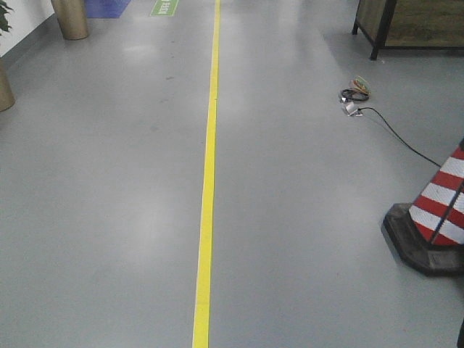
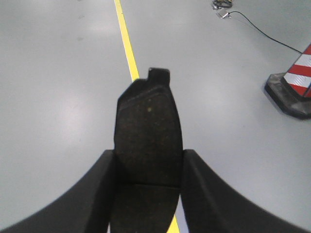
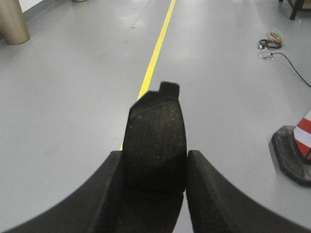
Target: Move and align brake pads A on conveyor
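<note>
**A:** Holding two pads, one per arm. Left brake pad is pinched edge-to-edge by the left gripper. Right brake pad sits the same way in the right gripper.

**B:** Orientation?

**A:** Each long axis runs straight out from its wrist, with the notched tab end forward and the friction face up to the camera. Both lie roughly along the yellow floor line and above it (the left pad's groove shows near the fingers).

**B:** Step?

**A:** Transport, I'd say. The conveyor isn't in any view. There's only floor, with a traffic cone and a cable right of the line.

**B:** Next?

**A:** Get to the belt, lay each pad flat, and square them to each other before releasing.
</note>
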You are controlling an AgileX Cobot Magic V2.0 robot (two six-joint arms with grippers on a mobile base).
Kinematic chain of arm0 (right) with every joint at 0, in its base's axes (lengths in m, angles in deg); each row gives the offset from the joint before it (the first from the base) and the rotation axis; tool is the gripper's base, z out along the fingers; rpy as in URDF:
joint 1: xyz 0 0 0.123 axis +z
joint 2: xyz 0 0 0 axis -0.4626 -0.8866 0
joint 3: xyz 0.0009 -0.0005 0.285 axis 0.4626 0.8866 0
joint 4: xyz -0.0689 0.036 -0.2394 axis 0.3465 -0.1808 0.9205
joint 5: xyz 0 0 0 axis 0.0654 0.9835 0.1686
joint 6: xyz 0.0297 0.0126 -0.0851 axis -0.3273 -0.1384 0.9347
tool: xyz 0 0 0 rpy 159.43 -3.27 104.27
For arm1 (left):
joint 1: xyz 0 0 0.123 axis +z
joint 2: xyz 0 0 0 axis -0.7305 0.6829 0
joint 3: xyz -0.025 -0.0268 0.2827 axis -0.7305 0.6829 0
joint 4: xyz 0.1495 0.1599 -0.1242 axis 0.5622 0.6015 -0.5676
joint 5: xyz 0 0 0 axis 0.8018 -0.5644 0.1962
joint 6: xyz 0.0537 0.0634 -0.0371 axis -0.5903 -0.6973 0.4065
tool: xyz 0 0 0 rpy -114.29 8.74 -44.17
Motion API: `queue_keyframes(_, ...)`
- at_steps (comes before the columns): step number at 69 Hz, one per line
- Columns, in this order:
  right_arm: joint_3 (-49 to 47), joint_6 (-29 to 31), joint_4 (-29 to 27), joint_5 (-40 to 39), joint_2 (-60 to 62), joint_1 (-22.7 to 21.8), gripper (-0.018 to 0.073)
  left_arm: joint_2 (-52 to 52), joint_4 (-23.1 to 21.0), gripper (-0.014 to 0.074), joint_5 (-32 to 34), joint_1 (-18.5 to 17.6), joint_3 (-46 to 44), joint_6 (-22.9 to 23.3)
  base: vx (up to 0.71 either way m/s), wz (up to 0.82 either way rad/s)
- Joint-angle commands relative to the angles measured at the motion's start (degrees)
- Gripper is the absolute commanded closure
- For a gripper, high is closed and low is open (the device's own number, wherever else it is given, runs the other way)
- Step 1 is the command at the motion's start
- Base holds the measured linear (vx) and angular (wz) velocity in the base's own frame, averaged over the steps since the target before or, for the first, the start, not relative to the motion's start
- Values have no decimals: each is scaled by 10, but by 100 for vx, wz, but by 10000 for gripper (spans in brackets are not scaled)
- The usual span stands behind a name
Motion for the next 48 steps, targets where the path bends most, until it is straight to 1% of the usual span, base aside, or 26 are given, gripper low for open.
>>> queue_keyframes(1,-16,3,5,-54,-7,-2,566,4,1,603,48,0,-17,1,59,-1)
queue_keyframes(27,-16,3,5,-54,-7,-2,566,4,1,603,48,0,-17,1,54,-3)
queue_keyframes(48,-16,3,5,-54,-7,-2,566,4,1,603,48,0,-17,1,43,-8)
